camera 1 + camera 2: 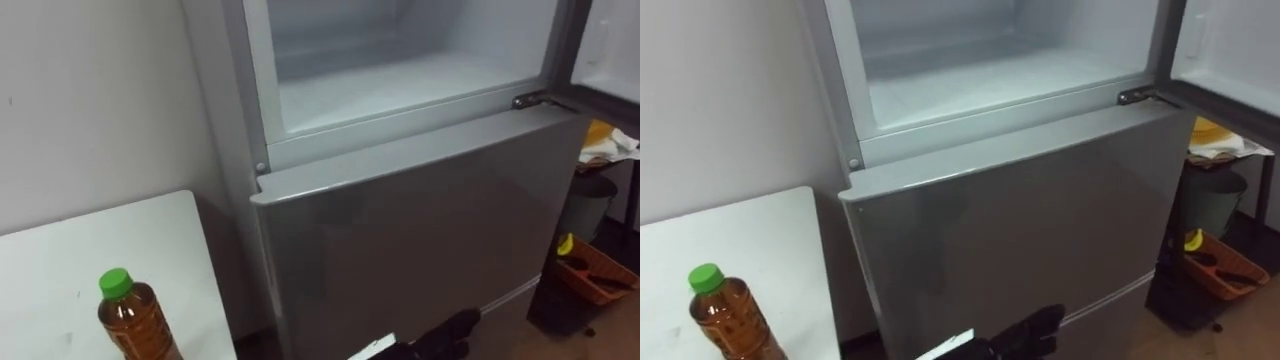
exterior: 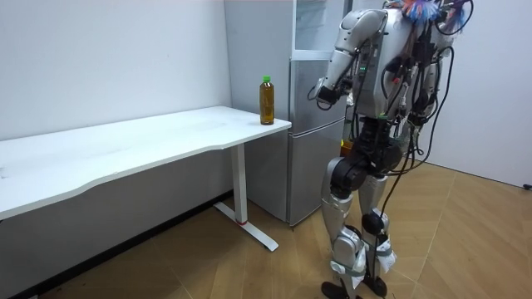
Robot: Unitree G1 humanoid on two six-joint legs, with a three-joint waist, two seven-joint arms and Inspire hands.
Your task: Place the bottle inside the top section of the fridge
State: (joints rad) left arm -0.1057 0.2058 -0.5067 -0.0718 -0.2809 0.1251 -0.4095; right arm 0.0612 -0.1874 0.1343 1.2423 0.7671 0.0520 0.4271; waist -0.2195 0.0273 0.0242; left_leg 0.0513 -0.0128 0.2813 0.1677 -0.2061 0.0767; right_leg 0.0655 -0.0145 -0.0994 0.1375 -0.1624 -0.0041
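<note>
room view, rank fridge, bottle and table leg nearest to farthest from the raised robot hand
1. fridge, right before the left robot hand.
2. bottle, on the table, room view's left.
3. table leg, lower, under the tabletop.

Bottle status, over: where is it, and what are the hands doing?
Left hand low before fridge's lower door. Bottle upright on table, untouched. Upper fridge open.

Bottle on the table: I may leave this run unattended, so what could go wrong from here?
The bottle stands near the table's end beside the fridge; a glancing reach might tip it off.
It is off to the robot's left, while the left hand is before the lower door, so the grasp would come sideways.
The upper compartment has a sill; a bottle carried low may catch it.
</note>
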